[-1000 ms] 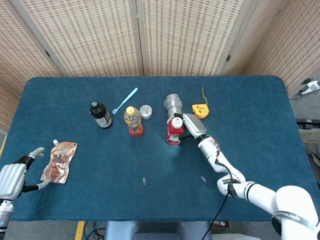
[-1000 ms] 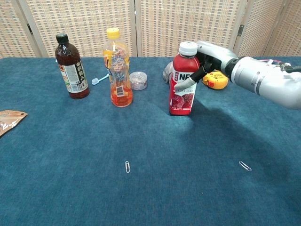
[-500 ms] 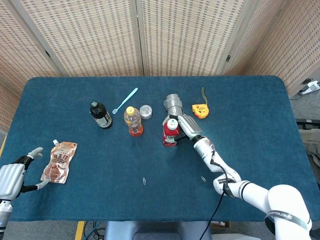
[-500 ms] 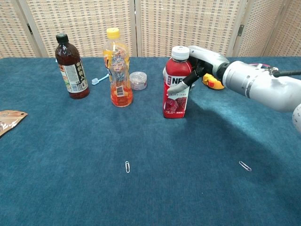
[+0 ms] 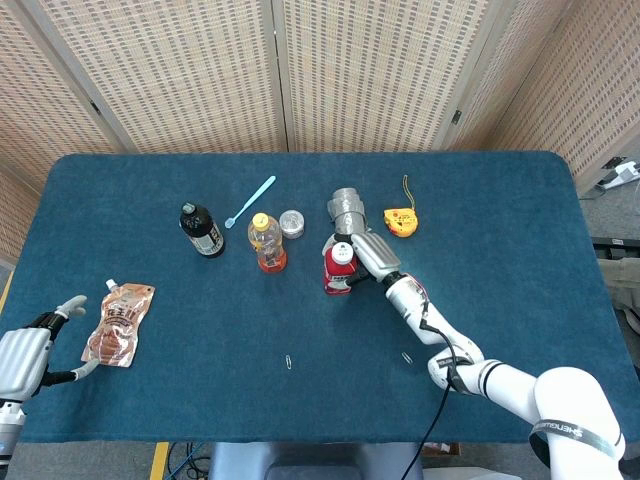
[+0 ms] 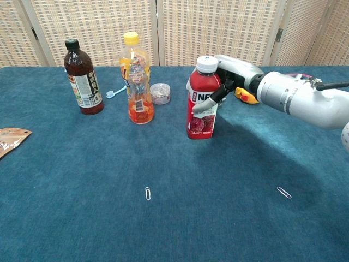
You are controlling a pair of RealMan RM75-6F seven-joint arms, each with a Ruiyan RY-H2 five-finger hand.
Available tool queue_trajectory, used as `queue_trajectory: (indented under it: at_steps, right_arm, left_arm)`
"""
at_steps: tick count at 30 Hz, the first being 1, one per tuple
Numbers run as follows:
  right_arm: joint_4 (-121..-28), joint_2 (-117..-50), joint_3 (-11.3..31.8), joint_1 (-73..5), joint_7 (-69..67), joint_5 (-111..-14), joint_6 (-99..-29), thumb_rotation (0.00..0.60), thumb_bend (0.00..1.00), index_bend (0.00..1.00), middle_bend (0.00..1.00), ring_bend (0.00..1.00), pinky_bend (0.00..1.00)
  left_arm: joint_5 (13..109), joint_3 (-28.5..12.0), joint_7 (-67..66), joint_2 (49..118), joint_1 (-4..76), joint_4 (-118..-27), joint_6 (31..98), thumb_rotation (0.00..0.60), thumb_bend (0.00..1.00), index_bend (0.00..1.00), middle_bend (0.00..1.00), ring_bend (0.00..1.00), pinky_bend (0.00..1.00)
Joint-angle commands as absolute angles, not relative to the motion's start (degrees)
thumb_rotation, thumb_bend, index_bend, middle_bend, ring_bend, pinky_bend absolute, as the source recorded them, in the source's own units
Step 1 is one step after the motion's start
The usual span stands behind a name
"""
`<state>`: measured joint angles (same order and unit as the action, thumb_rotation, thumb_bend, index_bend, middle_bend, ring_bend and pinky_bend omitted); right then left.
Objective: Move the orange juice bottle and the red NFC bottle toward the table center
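Note:
The red NFC bottle [image 5: 339, 270] [image 6: 203, 103] with a white cap stands upright near mid-table. My right hand [image 5: 370, 251] [image 6: 232, 76] wraps around its right side and grips it around the middle. The orange juice bottle [image 5: 267, 243] [image 6: 136, 79], yellow-capped, stands upright a little to the left of it, untouched. My left hand [image 5: 28, 352] hovers at the table's near left edge, fingers apart, holding nothing; the chest view does not show it.
A dark bottle [image 5: 201, 230] [image 6: 82, 77] stands left of the juice. A small clear jar [image 5: 292, 223], a light blue toothbrush [image 5: 250, 200], a grey tape roll [image 5: 346, 207] and a yellow tape measure [image 5: 400, 221] lie behind. A brown pouch [image 5: 118, 323] and paper clips [image 6: 148, 193] lie nearer.
My right hand has slid the red NFC bottle leftward, closer to the orange juice bottle. The left hand has barely moved.

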<state>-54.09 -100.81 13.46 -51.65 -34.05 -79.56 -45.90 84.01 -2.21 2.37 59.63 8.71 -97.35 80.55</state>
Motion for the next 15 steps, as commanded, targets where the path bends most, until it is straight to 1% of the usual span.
queue_trajectory:
  at_steps: [1,4,6,9,15]
  right_arm:
    - [-54.1,-100.5,13.2,-51.7,-34.5,-79.9,-46.0,0.600,0.00,0.38,0.37,0.38,0.57]
    - [-54.3,-100.1,13.0,-51.7,-34.9,-80.3,-46.5,0.600,0.00,0.29,0.31,0.33,0.53]
    - [-54.4,-99.9,13.0,-51.7,-35.0,-80.4,-46.8,0.600,0.00,0.24,0.26,0.29,0.49]
    - [-54.8,-99.5,12.9,-51.5,-34.9,-80.5,-47.2,0.600,0.00,0.18,0.21,0.25,0.45]
    - [-57.0,-97.3,12.4,-51.5,-34.5,-81.2,-47.5,0.600,0.00,0.11,0.14,0.20,0.41]
  left_arm:
    - [84.0,-2.2,2.3,59.7,8.7,-97.3,80.4,0.600,0.07,0.17,0.29,0.31,0.48]
    - [84.0,-2.2,2.2,59.7,8.7,-97.2,80.4,0.600,0.07,0.17,0.29,0.31,0.48]
    - [84.1,-2.1,2.2,59.7,8.7,-97.2,80.4,0.600,0.07,0.17,0.29,0.31,0.48]
    - [84.1,-2.1,2.0,59.8,8.7,-97.1,80.3,0.600,0.07,0.17,0.29,0.31,0.48]
    - [84.2,-2.0,1.7,60.0,8.8,-97.0,80.0,0.600,0.07,0.17,0.29,0.31,0.48]
